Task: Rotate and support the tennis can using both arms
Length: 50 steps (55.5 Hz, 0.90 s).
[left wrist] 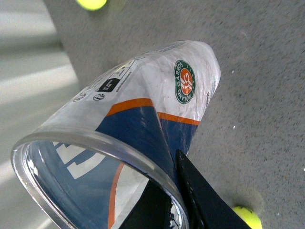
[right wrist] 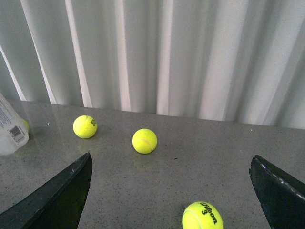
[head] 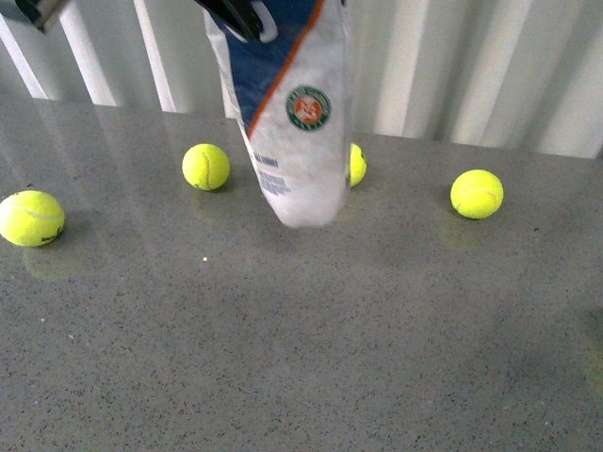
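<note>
The tennis can (head: 297, 122) hangs tilted above the grey table, closed end down, navy-and-white label with orange stripe and round emblem facing me. My left gripper (head: 240, 17) is shut on the can's upper end at the top edge of the front view. In the left wrist view the can (left wrist: 143, 105) fills the frame, open clear rim nearest; my left gripper (left wrist: 174, 200) pinches the wall at the rim, one black finger (left wrist: 205, 195) outside and one inside. My right gripper (right wrist: 169, 195) is open and empty, low over the table; the can's closed end (right wrist: 12, 126) shows far off at the frame's edge.
Yellow-green tennis balls lie on the table: one far left (head: 31, 217), one left of the can (head: 205, 167), one half hidden behind it (head: 356, 164), one right (head: 476, 193). A Wilson ball (right wrist: 202, 217) lies just before the right gripper. White curtain (head: 471, 66) at the back.
</note>
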Each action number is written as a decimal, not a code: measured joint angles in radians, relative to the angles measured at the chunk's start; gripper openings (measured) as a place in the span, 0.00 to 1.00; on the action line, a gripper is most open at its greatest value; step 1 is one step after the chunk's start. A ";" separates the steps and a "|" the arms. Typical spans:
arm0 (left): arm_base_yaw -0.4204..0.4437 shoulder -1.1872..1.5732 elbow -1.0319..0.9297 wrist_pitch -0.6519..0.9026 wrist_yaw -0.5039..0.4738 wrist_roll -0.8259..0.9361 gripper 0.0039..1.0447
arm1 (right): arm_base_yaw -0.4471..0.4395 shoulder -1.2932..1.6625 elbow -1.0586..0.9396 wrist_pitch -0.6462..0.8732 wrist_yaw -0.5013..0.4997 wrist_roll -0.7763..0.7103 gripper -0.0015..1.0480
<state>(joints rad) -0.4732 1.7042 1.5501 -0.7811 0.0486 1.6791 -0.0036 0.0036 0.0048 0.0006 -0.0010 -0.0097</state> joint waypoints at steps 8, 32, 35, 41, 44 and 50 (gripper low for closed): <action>-0.090 0.034 -0.091 0.078 -0.007 0.014 0.03 | 0.000 0.000 0.000 0.000 0.000 0.000 0.93; -0.079 0.198 -0.129 0.245 -0.103 0.094 0.03 | 0.000 0.000 0.000 0.000 0.000 0.000 0.93; -0.062 0.209 -0.119 0.247 -0.099 0.101 0.03 | 0.000 0.000 0.000 0.000 0.000 0.000 0.93; -0.047 0.221 -0.105 0.256 -0.092 0.101 0.03 | 0.000 0.000 0.000 0.000 0.000 0.000 0.93; -0.046 0.223 -0.103 0.257 -0.090 0.101 0.03 | 0.000 0.000 0.000 0.000 0.000 0.000 0.93; -0.047 0.225 -0.103 0.265 -0.077 0.103 0.13 | 0.000 0.000 0.000 0.000 0.000 0.000 0.93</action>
<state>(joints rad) -0.5201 1.9297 1.4475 -0.5159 -0.0280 1.7817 -0.0036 0.0040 0.0048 0.0006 -0.0006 -0.0097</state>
